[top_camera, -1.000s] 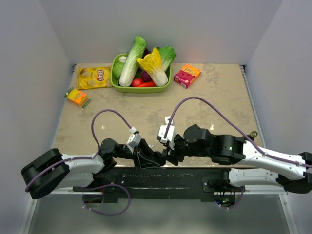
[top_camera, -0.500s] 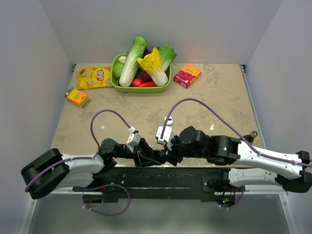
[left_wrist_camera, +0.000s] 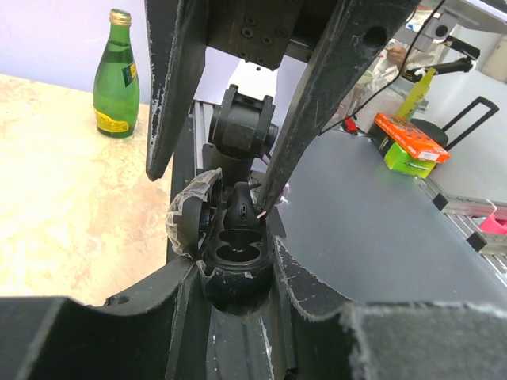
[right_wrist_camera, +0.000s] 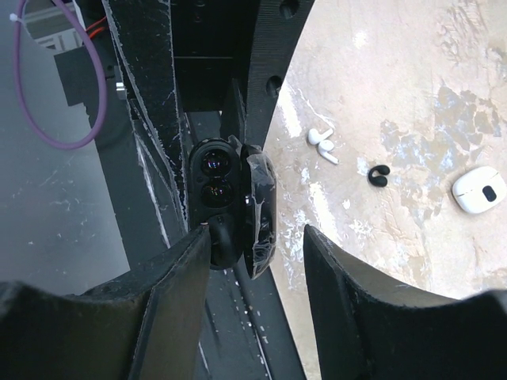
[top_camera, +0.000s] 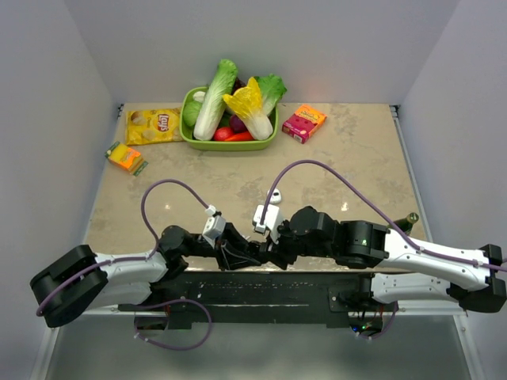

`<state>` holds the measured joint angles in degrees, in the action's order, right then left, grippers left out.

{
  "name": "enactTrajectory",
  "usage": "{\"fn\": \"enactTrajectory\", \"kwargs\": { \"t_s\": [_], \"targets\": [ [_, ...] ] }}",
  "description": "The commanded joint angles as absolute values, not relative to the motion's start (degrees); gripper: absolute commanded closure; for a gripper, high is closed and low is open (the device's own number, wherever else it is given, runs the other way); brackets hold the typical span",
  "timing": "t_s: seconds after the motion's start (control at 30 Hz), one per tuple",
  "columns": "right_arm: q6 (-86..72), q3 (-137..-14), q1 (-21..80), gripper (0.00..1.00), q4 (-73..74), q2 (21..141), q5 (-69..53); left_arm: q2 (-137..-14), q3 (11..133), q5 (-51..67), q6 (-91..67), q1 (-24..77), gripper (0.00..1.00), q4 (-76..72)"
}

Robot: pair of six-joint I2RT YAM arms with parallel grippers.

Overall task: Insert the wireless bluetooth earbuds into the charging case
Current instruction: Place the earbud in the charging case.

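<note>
Both arms lie low and stretched toward each other along the near edge of the table (right_wrist_camera: 412, 95), wrists nearly level, grippers meeting nose to nose over the dark base plate. The left gripper (left_wrist_camera: 234, 273) has its fingers drawn in against a black earbud case (left_wrist_camera: 234, 257), pinching the rounded body from both sides. The lid (left_wrist_camera: 188, 215) is flipped open to one side, with clear, crinkled film over it. Two glossy round wells show in the case, and a small black rounded piece stands at their far rim; I cannot tell whether it is an earbud. The right gripper (right_wrist_camera: 255, 233) comes in from the opposite side with its jaws about half open, straddling the same case. One finger is up against it, and the other stands clear, with a strip of table showing through the gap. Its fingers are matte black plastic, scuffed white along the edges. Out on the mottled beige stone-look tabletop, well apart from both sets of jaws, sits the white charging case (right_wrist_camera: 479, 192). It is smooth and rounded-square, with a dark spot at its centre. Near it lies a small black C-shaped piece (right_wrist_camera: 379, 176), and a little farther along a pair of white earbuds (right_wrist_camera: 321, 146) lie touching each other. A green glass bottle (left_wrist_camera: 116, 71) with a yellow label stands upright beyond the grippers.
</note>
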<state>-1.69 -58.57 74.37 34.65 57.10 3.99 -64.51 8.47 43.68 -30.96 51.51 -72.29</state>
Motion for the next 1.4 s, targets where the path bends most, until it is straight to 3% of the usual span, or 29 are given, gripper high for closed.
{"fn": "enactTrajectory", "kwargs": {
  "t_s": [0.0, 0.6, 1.37],
  "targets": [
    [-2.37, -57.83, 74.53, 0.48, 34.37, 56.95, 5.98, -61.79, 8.88, 42.28, -27.86, 51.59, 1.00, -90.35],
    [-5.01, -58.18, 74.44, 0.44, 27.60, 50.98, 8.44, -62.49, 8.26, 41.57, -27.51, 51.77, 1.00, -90.18],
    [-7.12, -56.16, 74.53, 0.43, 29.35, 53.70, 11.43, -59.15, 8.26, 39.91, -25.75, 51.68, 1.00, -87.45]
  ]
}}
